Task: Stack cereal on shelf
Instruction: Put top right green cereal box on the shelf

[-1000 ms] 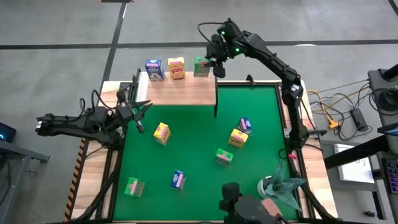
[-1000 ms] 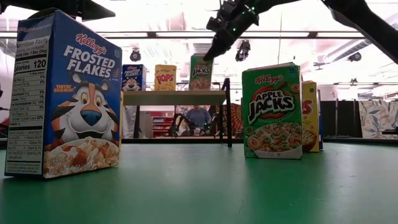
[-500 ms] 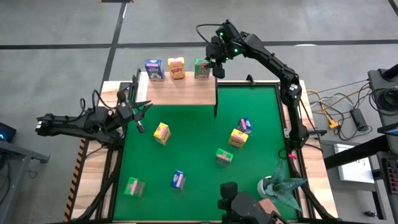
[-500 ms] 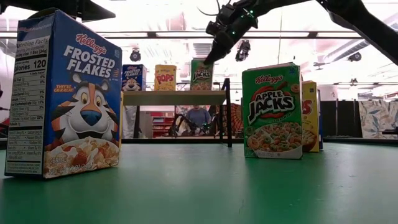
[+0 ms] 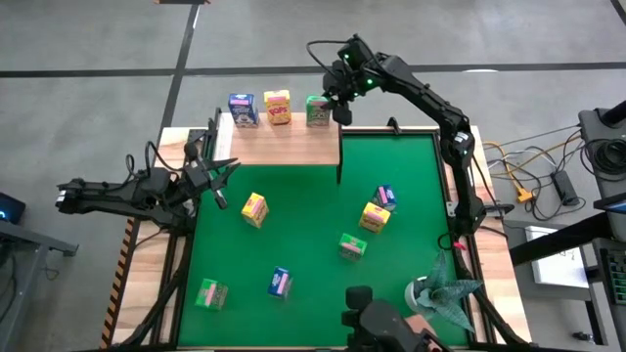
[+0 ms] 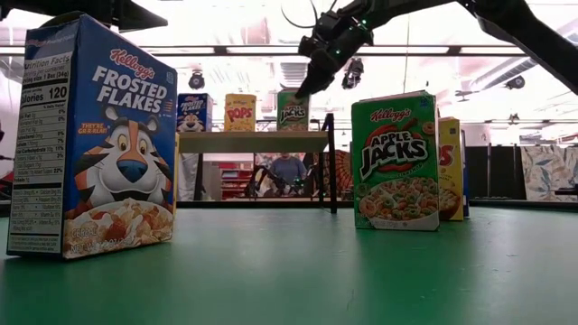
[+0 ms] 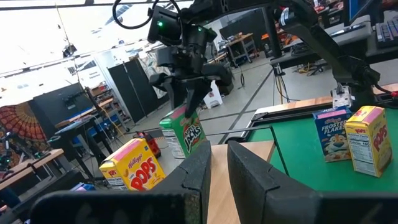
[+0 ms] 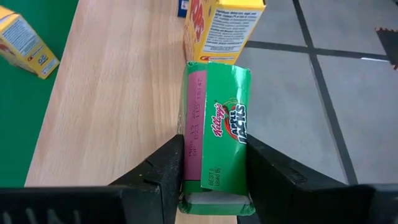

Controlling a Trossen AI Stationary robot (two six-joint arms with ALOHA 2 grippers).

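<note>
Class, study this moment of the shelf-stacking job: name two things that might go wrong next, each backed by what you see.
1. The right gripper straddles the green box at the shelf rim; lifting off may tip it over.
2. The yellow box stands close by, so sideways movement might knock it.

Close at the near left of the green mat (image 6: 298, 271), standing upright, a big blue Frosted Flakes box (image 6: 90, 135). Right of the middle, also upright, a green Apple Jacks box (image 6: 395, 161), with a yellow box (image 6: 451, 168) just behind its right edge, mostly hidden. Farther back, a wooden shelf (image 6: 253, 142) on thin black posts, bearing in a row along its far edge a small blue box (image 6: 194, 113), a yellow Pops box (image 6: 240, 112) and a green Apple Jacks box on the shelf (image 6: 292, 110). Coming down from above, the right gripper (image 6: 307, 86), fingers at that green box's top right corner; grip or gap not clear. Behind the shelf, a seated person (image 6: 288, 170).
</note>
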